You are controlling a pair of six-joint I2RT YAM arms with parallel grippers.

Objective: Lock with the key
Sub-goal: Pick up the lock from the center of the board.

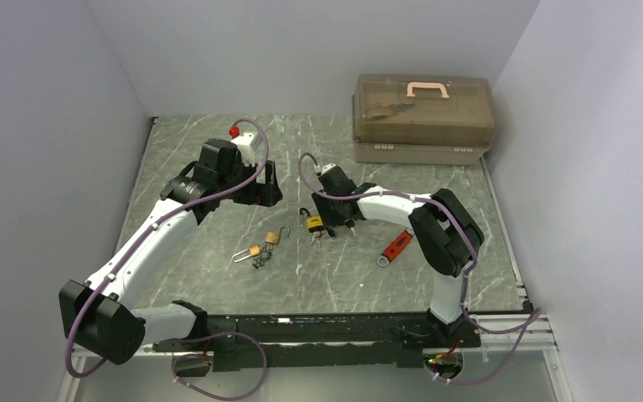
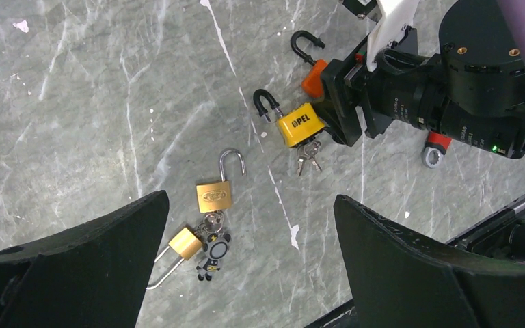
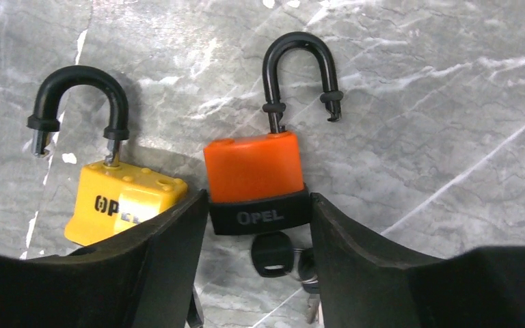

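Observation:
An orange padlock (image 3: 253, 167) with a black base band lies flat on the marble table, its black shackle open. A black-headed key (image 3: 271, 251) sticks out of its underside with more keys on a ring. My right gripper (image 3: 258, 201) is closing on the padlock's base, one finger touching each side. Just left of it lies a yellow padlock (image 3: 119, 201), shackle open too, with keys (image 2: 307, 156) hanging from it. My left gripper (image 2: 249, 205) hovers open above the table, holding nothing.
Below the left gripper lie two brass padlocks (image 2: 214, 196) (image 2: 185, 243) joined by a ring with a small grey figure charm (image 2: 212, 251). A red-handled tool (image 1: 396, 246) lies to the right. A tan toolbox (image 1: 423, 117) stands at the back right.

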